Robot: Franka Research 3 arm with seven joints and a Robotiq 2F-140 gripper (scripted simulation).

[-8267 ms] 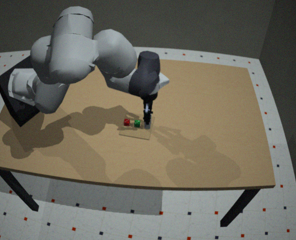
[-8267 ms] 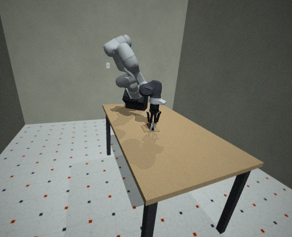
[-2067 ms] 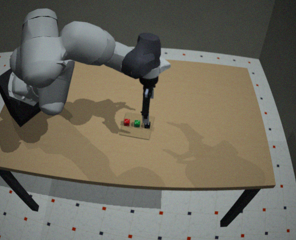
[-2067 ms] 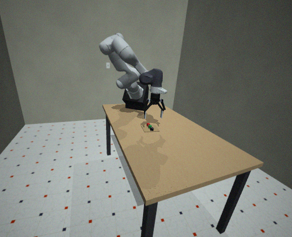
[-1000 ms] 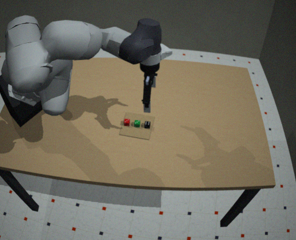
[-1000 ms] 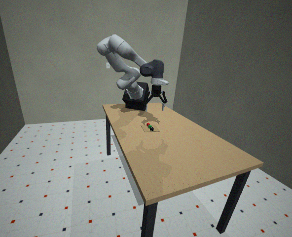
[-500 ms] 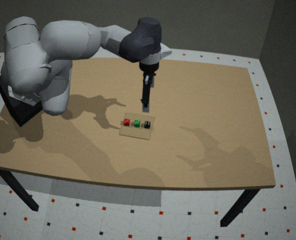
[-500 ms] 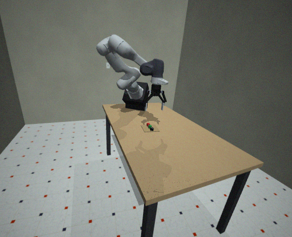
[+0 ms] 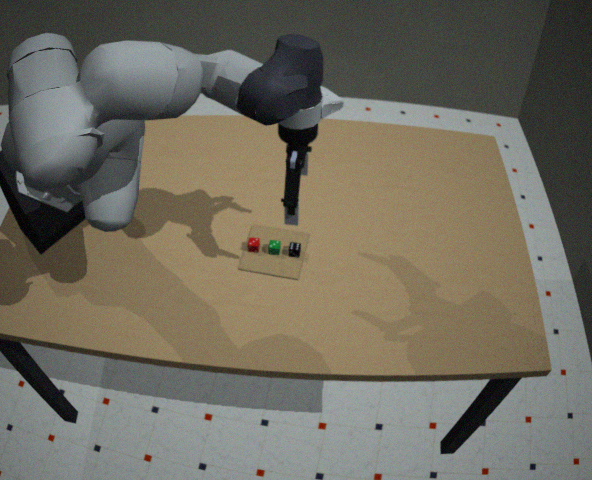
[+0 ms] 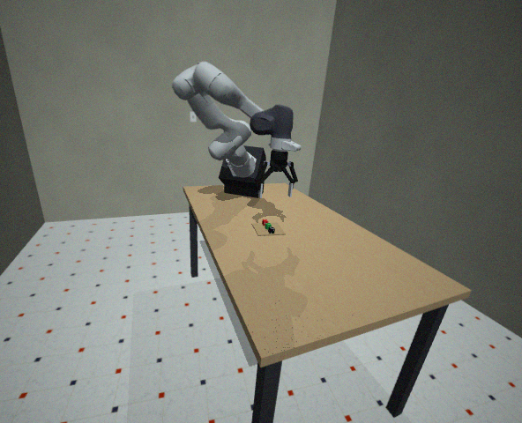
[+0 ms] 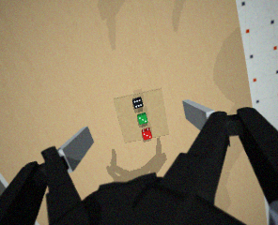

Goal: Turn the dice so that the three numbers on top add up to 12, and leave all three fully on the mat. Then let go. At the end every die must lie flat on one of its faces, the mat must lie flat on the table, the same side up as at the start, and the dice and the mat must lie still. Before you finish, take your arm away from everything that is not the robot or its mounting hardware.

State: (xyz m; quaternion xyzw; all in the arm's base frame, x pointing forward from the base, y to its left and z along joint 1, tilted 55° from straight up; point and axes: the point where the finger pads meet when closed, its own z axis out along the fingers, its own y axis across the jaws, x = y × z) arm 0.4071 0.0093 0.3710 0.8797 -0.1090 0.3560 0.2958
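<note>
Hovering wide open, the gripper (image 9: 297, 198) (image 10: 277, 189) (image 11: 136, 122) hangs above 3 dice (image 9: 274, 247) (image 10: 268, 226) (image 11: 142, 118), well apart

On the desk (image 9: 389, 206) (image 10: 343, 255) (image 11: 59, 61) before me lies a mat (image 9: 273, 267) (image 10: 277, 233) (image 11: 158, 114). Three dice (image 9: 274, 247) (image 10: 268, 226) (image 11: 142, 118) rest on it in a row, spaced slightly apart, one between the other two. My fingers (image 9: 291, 214) hang above the desk.

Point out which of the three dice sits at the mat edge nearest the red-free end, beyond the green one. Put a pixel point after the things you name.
The black die (image 9: 294, 249) (image 10: 271, 230) (image 11: 137, 102): green (image 9: 274, 247) (image 10: 268, 226) (image 11: 143, 119) lies between it and red (image 9: 253, 244) (image 10: 264, 222) (image 11: 146, 134).
</note>
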